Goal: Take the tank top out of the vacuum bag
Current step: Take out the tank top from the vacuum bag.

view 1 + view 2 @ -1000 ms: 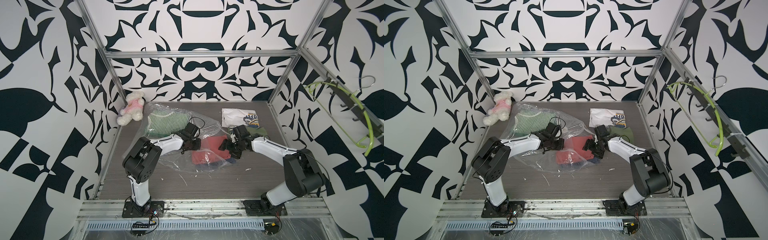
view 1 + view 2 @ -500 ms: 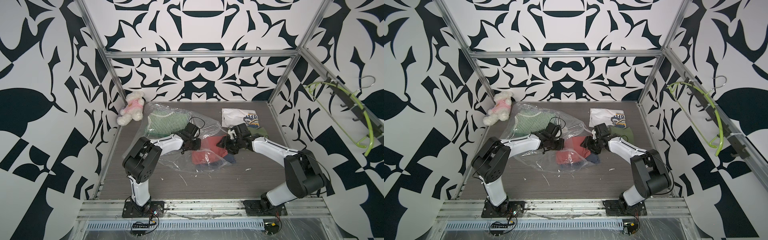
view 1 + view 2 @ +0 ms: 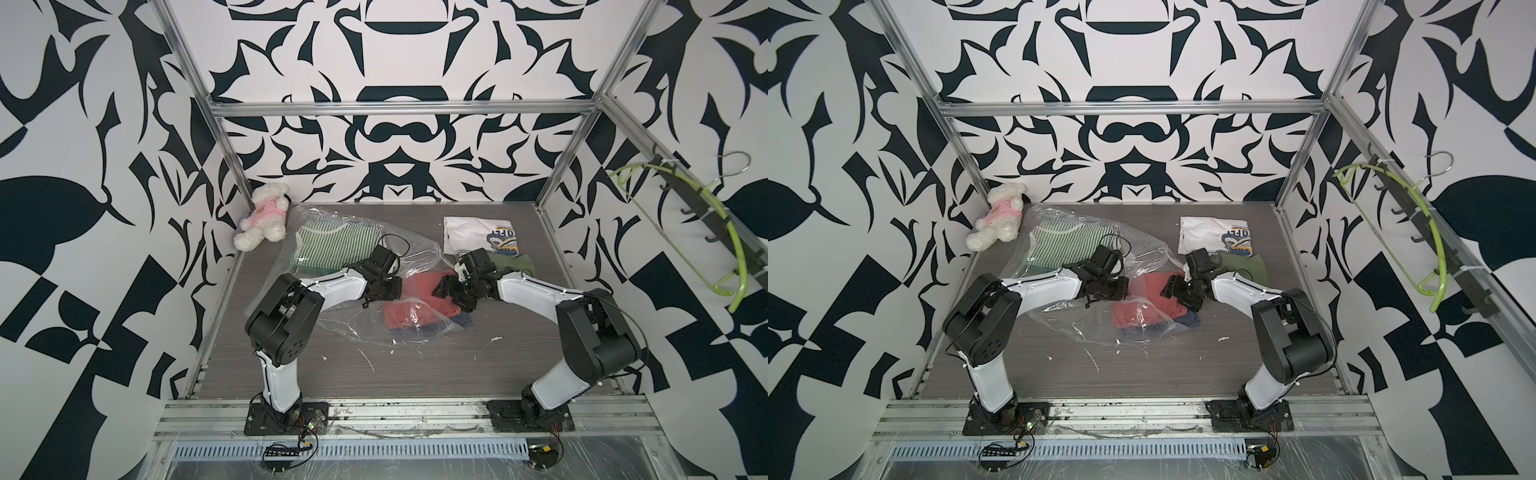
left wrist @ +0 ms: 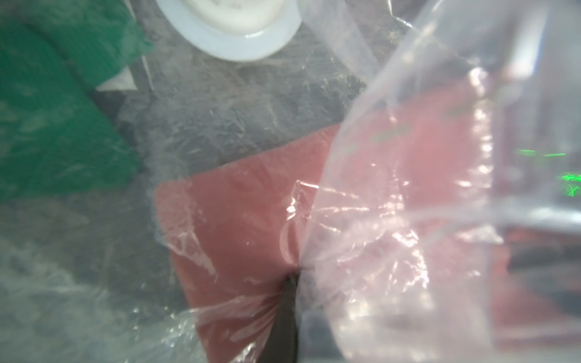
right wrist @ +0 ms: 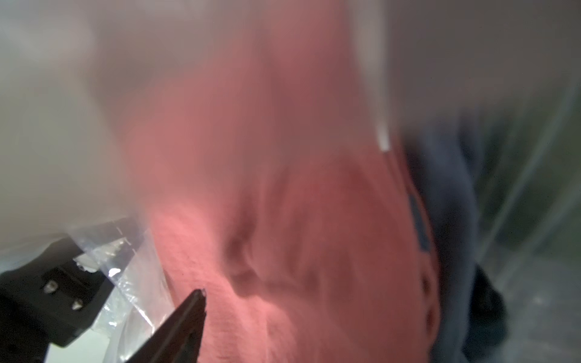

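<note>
Grey tabletop (image 3: 415, 365): vacuum bag (image 3: 332, 328) under left arm, red tank top (image 3: 409, 316) inside at mouth, between both grippers. Left gripper (image 3: 392, 289) clamped on bag film. Right gripper (image 3: 446, 291) jaws apart at fabric. Step judged: extraction grasp. Next: close on fabric, draw away from left gripper

Top views high, facing down over whole table (image 3: 415, 374), wrist views close against vacuum bag (image 4: 408, 157)
</note>
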`<action>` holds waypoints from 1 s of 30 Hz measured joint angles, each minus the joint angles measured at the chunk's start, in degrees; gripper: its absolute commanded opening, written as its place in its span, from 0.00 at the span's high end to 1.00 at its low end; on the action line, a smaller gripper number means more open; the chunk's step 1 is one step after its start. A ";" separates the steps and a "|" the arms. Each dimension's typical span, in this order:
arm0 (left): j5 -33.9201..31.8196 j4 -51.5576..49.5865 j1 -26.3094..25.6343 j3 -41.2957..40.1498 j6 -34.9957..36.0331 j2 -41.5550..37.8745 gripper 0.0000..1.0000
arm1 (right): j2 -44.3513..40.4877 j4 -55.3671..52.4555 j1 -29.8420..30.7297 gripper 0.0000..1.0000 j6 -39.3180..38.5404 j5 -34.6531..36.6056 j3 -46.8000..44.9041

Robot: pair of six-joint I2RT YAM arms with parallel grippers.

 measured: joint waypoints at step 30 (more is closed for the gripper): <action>-8.26 -2.97 0.59 -4.24 -0.20 -3.41 1.00 | -22.14 -9.84 2.62 1.00 -12.90 12.94 -0.09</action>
